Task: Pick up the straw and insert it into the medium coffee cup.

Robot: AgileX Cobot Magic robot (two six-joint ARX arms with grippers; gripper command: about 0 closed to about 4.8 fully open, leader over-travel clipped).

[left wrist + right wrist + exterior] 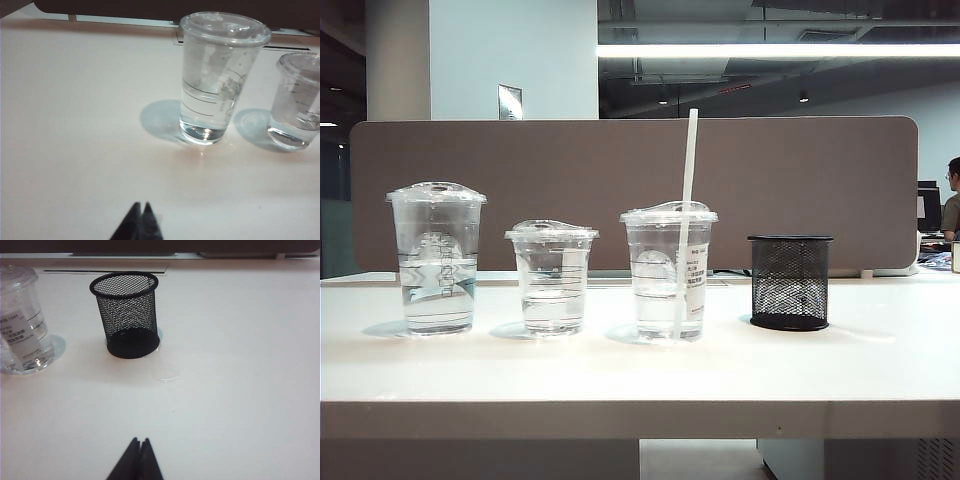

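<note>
The tabletop point(880, 370) is spreading white and wide across the exterior view, carrying four things in a row before a brown partition point(800, 190). The tall cup point(436, 258) is standing at the left end, lidded and part full of clear liquid, with no sticker. The medium cup point(668, 272), third along, is showing its white label on the side and is also part full. The mesh pot point(790, 281), black and apparently empty, is sitting at the right end, just beside that cup. The short cup point(552, 277) is standing between the tall and medium ones. The straw point(686, 200) is already standing through the medium cup's lid, leaning slightly, its lower end reaching near the cup's bottom and its top rising well above the lid. So the inserting step is looking done, and the task is judged to be at or near its finish. Neither arm is showing in the exterior view. The left hand point(140, 216) is hovering low over bare tabletop, well apart from the tall cup, its fingertips pressed together and grasping nothing. The right hand point(140, 454) is likewise clenched on nothing, hanging over bare tabletop well apart from the pot. The next move is probably calling for little more than keeping both hands clear of the cups so the straw is not being knocked.
</note>
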